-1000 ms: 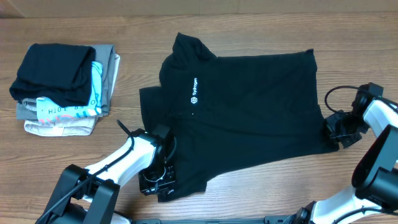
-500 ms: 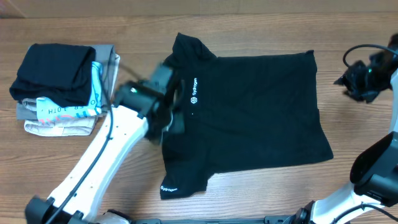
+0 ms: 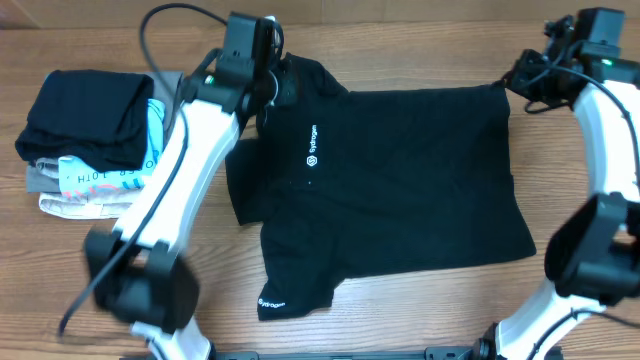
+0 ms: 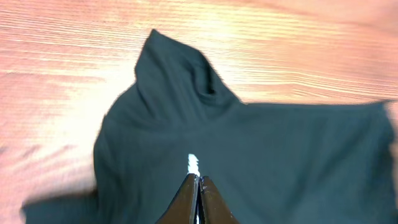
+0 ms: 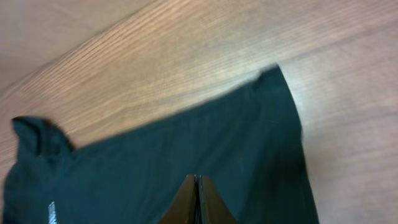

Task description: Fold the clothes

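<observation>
The clothes, a black T-shirt (image 3: 400, 180), lie spread flat on the wooden table with the white chest logo (image 3: 311, 148) facing up. One sleeve points to the far edge and the other to the near edge. My left gripper (image 3: 272, 88) hangs over the far-left shoulder, shut, with nothing between its fingers. In the left wrist view the gripper (image 4: 198, 178) is closed above the T-shirt (image 4: 261, 149), just short of the logo (image 4: 192, 163). My right gripper (image 3: 522, 82) is shut and empty by the far-right hem corner. From the right wrist, the gripper (image 5: 196, 178) hovers above the T-shirt (image 5: 155, 155).
A stack of folded garments (image 3: 100, 140), black on top with light-blue print, grey and beige below, sits at the left of the table. The left arm (image 3: 170, 200) crosses the space between the stack and the shirt. The right arm (image 3: 610, 150) runs along the right edge.
Both arms swung from the near side to the far side: the left from the near sleeve to the far shoulder, the right from the near hem corner to the far one. Both jaws opened, then shut.
</observation>
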Controlling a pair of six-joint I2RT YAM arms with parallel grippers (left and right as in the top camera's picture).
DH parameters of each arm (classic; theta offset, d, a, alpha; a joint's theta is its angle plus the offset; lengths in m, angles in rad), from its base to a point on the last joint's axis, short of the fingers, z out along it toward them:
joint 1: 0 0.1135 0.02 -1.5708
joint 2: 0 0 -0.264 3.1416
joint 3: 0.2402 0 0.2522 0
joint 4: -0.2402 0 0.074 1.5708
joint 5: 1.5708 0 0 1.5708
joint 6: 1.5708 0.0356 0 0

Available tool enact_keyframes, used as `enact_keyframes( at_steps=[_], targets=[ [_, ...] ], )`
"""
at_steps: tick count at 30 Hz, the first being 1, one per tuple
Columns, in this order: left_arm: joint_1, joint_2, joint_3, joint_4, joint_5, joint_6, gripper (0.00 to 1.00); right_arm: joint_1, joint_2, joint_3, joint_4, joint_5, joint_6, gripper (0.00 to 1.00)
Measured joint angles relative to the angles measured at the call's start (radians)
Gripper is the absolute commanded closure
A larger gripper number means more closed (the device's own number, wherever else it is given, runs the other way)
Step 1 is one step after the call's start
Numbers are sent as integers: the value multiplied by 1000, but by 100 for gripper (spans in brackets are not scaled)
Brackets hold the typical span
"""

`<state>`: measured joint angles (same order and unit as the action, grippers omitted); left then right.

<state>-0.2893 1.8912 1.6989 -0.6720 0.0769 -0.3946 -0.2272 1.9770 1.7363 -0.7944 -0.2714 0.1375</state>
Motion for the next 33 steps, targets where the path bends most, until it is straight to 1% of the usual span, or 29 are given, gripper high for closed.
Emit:
enact_keyframes(
  at_steps=[3,6,12,19,23,28,33],
  targets=[
    [9,132,35,57,0,27,96,8,97,2,100,20,-5,96],
    [8,223,42,117,0,39,96,6,188,2,165,47,-8,96],
    [8,328,43,165,1,41,96,6,301,2,206,114,-25,96],
    [8,404,49,185,0,55,96,6,342,3,227,204,-46,96],
    [8,438,56,200,-35,58,96,5,349,5,253,245,-52,96],
    [11,467,66,279,-74,58,94,-5,357,5,296,261,-56,96],
    [26,495,77,360,-74,58,95,-11,370,5,354,276,-59,96]
  ],
)
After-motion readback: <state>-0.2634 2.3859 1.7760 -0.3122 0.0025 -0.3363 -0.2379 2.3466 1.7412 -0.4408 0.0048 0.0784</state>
